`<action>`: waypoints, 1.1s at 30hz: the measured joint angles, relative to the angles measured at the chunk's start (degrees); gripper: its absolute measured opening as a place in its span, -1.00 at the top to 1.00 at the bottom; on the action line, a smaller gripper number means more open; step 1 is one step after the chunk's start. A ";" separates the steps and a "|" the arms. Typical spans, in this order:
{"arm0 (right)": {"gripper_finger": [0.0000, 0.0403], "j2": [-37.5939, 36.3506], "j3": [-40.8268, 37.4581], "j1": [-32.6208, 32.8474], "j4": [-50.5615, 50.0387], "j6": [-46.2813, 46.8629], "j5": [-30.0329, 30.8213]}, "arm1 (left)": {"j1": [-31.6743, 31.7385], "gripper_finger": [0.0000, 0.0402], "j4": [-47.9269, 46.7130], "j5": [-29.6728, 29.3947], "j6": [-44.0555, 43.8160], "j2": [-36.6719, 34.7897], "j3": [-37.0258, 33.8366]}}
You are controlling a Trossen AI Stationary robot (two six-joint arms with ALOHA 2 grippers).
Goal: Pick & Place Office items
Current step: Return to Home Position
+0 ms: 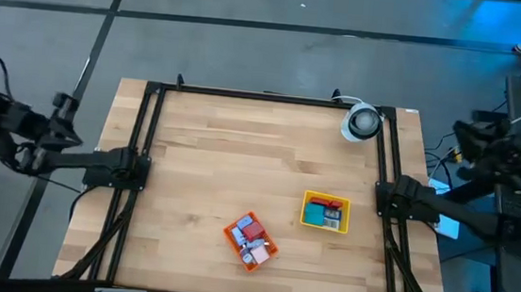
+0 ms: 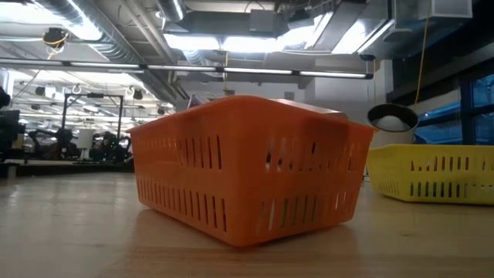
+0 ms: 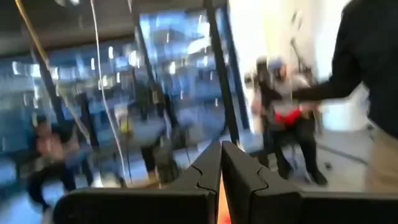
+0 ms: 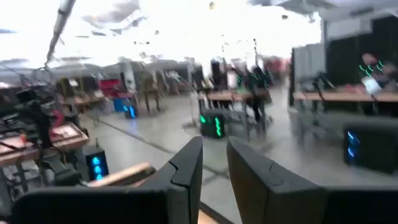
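Both arms are moving, raised off the table [image 1: 222, 152], well apart from the yellow bin [image 1: 305, 211], as homing needs; the left gripper [image 3: 221, 152] is holding its fingers together on nothing, and the right gripper [image 4: 214, 149] is showing a narrow gap. Some office items [image 1: 328, 212] are lying in that bin, others in the orange tray [image 1: 231, 230] near it.

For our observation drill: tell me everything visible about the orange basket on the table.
The orange basket looks like moulded plastic: rectangular, walls pierced by rows of vertical slots. It stands upright on the wooden table, askew to its edges, left of the yellow basket, apart from it. Small red, blue and pale pieces lie inside.
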 joint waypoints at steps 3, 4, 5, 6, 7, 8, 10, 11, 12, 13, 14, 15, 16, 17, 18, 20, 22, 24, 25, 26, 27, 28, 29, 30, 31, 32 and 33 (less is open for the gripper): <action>0.60 -4.57 -11.10 0.23 7.52 0.34 -1.76 | -3.27 0.95 4.66 1.47 0.73 -0.31 -4.41; 0.60 -4.60 -14.39 0.23 10.10 1.26 -2.79 | -4.03 0.95 7.69 2.41 0.88 -1.33 -6.89; 0.60 -4.42 -17.03 0.17 10.88 2.36 -4.53 | -4.58 0.96 12.28 3.10 1.04 -2.25 -9.29; 0.60 -4.42 -19.72 0.03 11.66 2.91 -5.09 | -4.89 0.96 15.57 3.65 1.09 -3.45 -11.93; 0.60 -4.26 -22.56 -0.03 14.76 3.09 -5.16 | -4.93 0.97 15.68 4.27 1.09 -3.74 -14.50; 0.60 -3.73 -25.37 -0.05 20.07 3.16 -5.58 | -4.92 0.97 17.79 3.98 1.01 -3.59 -16.96; 0.60 -4.31 -32.15 0.02 25.59 2.96 -6.83 | -4.91 0.97 16.80 2.62 0.93 -3.45 -21.84; 0.60 -4.58 -35.21 -0.02 28.89 2.90 -6.77 | -5.07 0.97 19.75 1.96 0.98 -3.42 -24.55; 0.60 -4.53 -37.68 0.06 32.80 2.97 -6.48 | -5.30 0.97 23.35 1.04 1.11 -3.58 -27.32; 0.60 -4.64 -39.86 0.17 34.56 3.11 -6.33 | -5.52 0.96 24.82 0.82 1.15 -3.71 -30.02; 0.60 -4.63 -41.98 0.19 36.01 3.64 -6.37 | -5.71 0.96 25.37 0.88 1.13 -3.57 -32.46; 0.60 -4.60 -44.20 0.19 37.14 4.42 -6.40 | -5.69 0.96 26.15 1.83 1.11 -3.54 -34.70; 0.60 -4.64 -46.51 0.19 38.98 5.03 -6.22 | -5.68 0.95 28.94 3.34 1.06 -3.60 -37.05; 0.60 -4.60 -48.66 0.13 41.38 5.61 -6.16 | -5.73 0.95 32.66 4.14 1.09 -3.68 -39.59; 0.60 -4.64 -50.41 0.15 43.29 5.85 -6.43 | -5.71 0.95 36.38 3.99 1.06 -3.66 -42.57; 0.60 -4.64 -53.00 0.24 46.63 5.95 -7.24 | -5.70 0.95 40.75 3.64 0.97 -3.62 -47.93; 0.60 -4.64 -55.07 0.13 48.03 6.50 -6.79 | -5.74 0.95 46.58 3.69 0.95 -3.68 -52.24; 0.60 -4.64 -56.23 0.27 48.19 7.07 -7.93 | -5.71 0.97 51.66 3.48 0.90 -3.64 -57.60; 0.60 -4.64 -56.74 0.24 48.66 7.40 -8.68 | -5.82 0.97 53.95 3.83 0.82 -3.65 -60.33; 0.60 -4.64 -57.41 0.23 48.74 7.83 -9.50 | -5.98 0.97 57.28 3.88 0.73 -3.61 -62.68; 0.60 -4.64 -58.20 0.23 48.48 8.40 -10.44 | -6.24 0.97 61.39 3.58 0.64 -3.67 -65.03; 0.60 -4.64 -58.93 0.27 48.31 8.79 -11.33 | -6.50 0.97 64.94 2.94 0.50 -3.71 -67.54; 0.60 -4.64 -59.56 0.26 48.40 9.12 -11.64 | -6.88 0.97 62.83 1.61 -0.11 -3.65 -68.02; 0.60 -4.64 -60.34 0.24 48.74 9.62 -11.82 | -7.19 0.96 60.73 0.34 -0.23 -3.11 -68.03; 0.60 -4.64 -61.34 0.23 48.73 10.21 -11.85 | -7.38 0.96 60.34 -0.49 -0.32 -3.11 -68.09; 0.60 -4.64 -62.49 0.23 48.51 10.55 -12.13 | -7.50 0.95 59.60 -1.08 -0.32 -3.54 -68.09; 0.60 -4.64 -63.68 0.23 48.32 10.83 -12.76 | -7.51 0.95 59.22 -0.98 -0.32 -3.74 -68.09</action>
